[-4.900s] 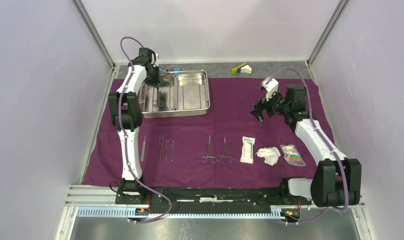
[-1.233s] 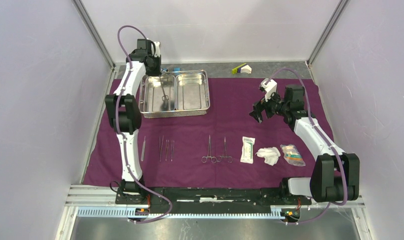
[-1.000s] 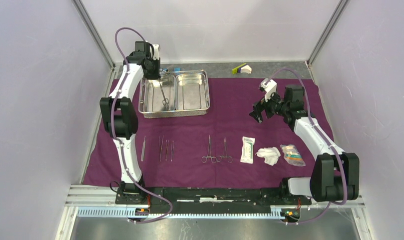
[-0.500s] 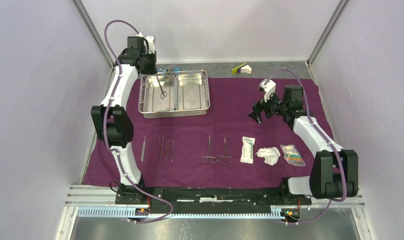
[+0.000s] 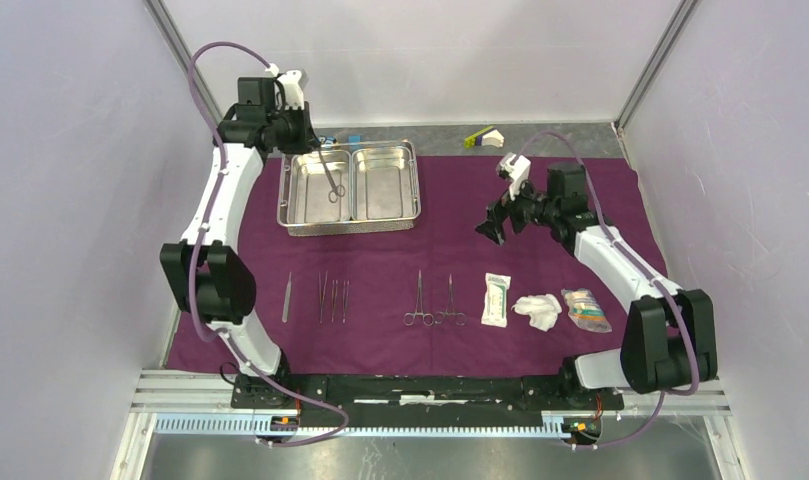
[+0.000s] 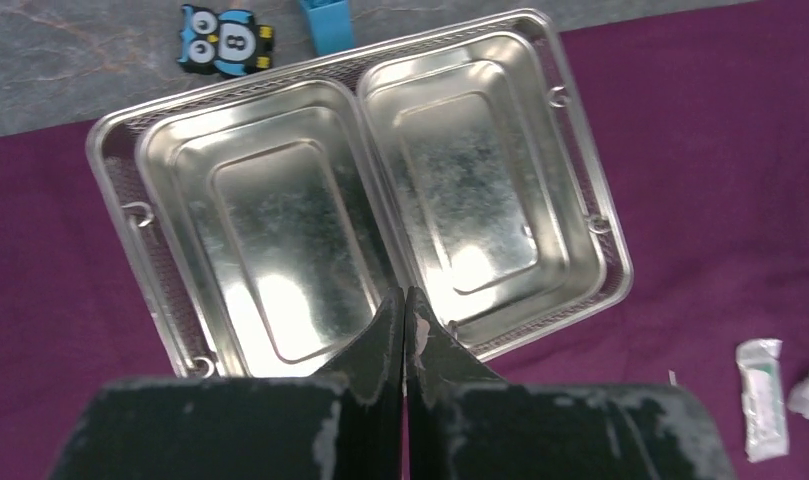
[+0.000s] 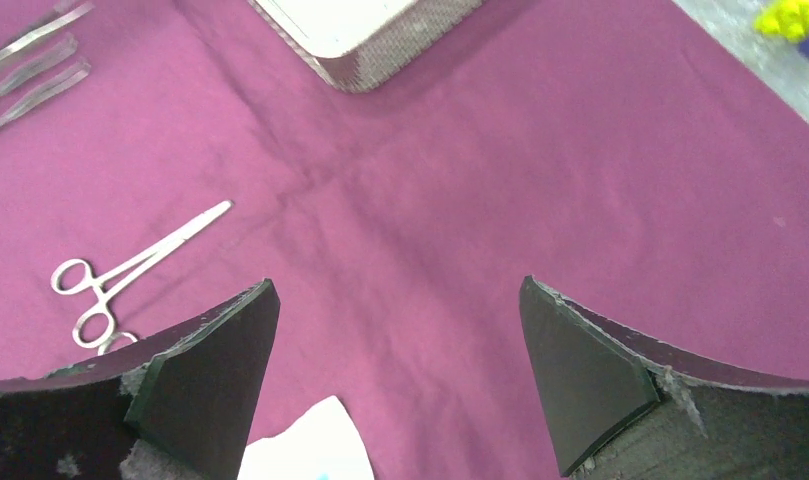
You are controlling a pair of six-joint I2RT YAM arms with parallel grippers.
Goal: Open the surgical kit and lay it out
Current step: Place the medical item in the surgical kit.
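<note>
Two hands hover: the left hand [image 5: 313, 150] pinches ring-handled forceps [image 5: 331, 182] dangling above the left compartment of the steel tray [image 5: 350, 227]; the right hand [image 5: 494, 223] gapes wide over the purple cloth [image 5: 460, 180].

Dark purple cloth [image 5: 460, 200], silver tray [image 5: 385, 190]

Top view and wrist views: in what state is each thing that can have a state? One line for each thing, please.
left gripper: shut on the hanging forceps
hanging forceps: dangling in the air over the tray's left compartment
steel tray: both compartments empty
right gripper: open, holding nothing
purple cloth: spread flat
white gauze: crumpled, lying on the cloth
</note>
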